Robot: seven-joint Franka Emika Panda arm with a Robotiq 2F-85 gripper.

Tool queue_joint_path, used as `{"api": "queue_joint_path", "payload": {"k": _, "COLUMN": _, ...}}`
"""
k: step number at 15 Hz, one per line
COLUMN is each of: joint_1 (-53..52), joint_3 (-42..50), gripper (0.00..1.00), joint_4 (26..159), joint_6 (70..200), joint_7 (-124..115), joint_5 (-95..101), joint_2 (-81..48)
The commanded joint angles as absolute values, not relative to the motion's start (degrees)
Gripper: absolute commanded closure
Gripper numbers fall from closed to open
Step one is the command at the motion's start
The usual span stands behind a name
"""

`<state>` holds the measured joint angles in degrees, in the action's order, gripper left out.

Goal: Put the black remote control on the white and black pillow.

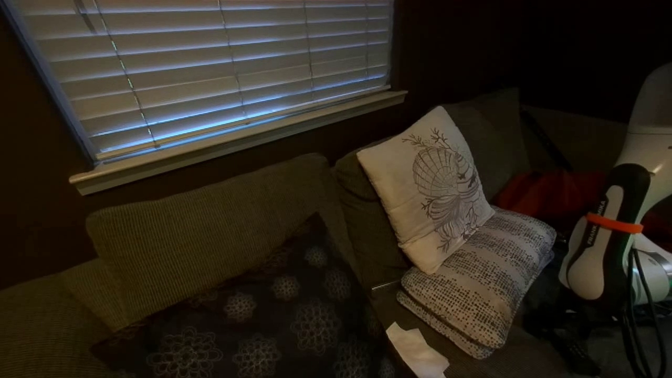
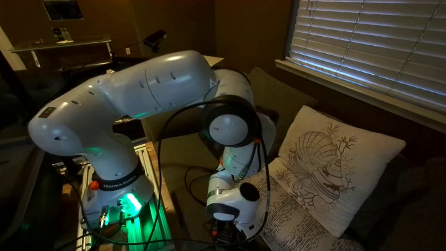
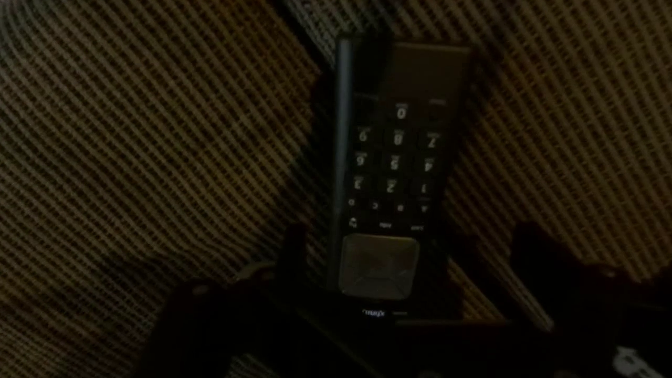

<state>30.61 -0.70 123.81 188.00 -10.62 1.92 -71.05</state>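
Black on ribbed upholstery (image 3: 131, 131), the remote control (image 3: 391, 170) lies buttons-up between the widely parted jaws of the pincer (image 3: 411, 231) — nothing grasped, a gap showing on either side. In both exterior views the white and black pillow (image 1: 475, 281) lies nearby, a shell-print pillow (image 1: 441, 189) leaning on it. Reaching seems nearly done; gripping, lifting, carrying and setting down — all apparently remain.

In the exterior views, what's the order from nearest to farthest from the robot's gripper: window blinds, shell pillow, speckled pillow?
1. Speckled pillow: lying on the couch, beside the gripper.
2. Shell pillow: propped up, partly overlapping the first.
3. Window blinds: high behind the couch.
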Motion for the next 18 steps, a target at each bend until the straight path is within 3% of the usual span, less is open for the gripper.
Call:
{"api": "queue_joint_path", "payload": {"k": 1, "joint_1": 30.15, "joint_3": -1.02, "gripper": 0.00, "joint_4": 120.56, "joint_6": 182.71, "joint_7": -8.39, "joint_5": -0.95, "joint_2": -72.28}}
{"api": "queue_joint_path", "payload": {"k": 8, "joint_1": 28.93, "joint_3": -0.56, "gripper": 0.01, "joint_4": 116.81, "joint_6": 177.33, "joint_7": -7.28, "joint_5": -4.03, "joint_2": -73.82}}
{"api": "queue_joint_path", "payload": {"k": 10, "joint_1": 28.60, "joint_3": -0.53, "gripper": 0.26, "joint_4": 115.81, "joint_6": 177.20, "joint_7": -7.08, "joint_5": -4.67, "joint_2": -74.45}}
{"api": "queue_joint_path", "payload": {"k": 16, "joint_1": 26.35, "joint_3": 0.14, "gripper": 0.67, "joint_4": 116.65, "joint_6": 178.39, "joint_7": -7.93, "joint_5": -6.59, "joint_2": -74.09}}
{"api": "queue_joint_path", "payload": {"k": 18, "joint_1": 24.92, "joint_3": 0.73, "gripper": 0.71, "joint_4": 117.99, "joint_6": 179.07, "joint_7": -8.42, "joint_5": -7.40, "joint_2": -73.24}}
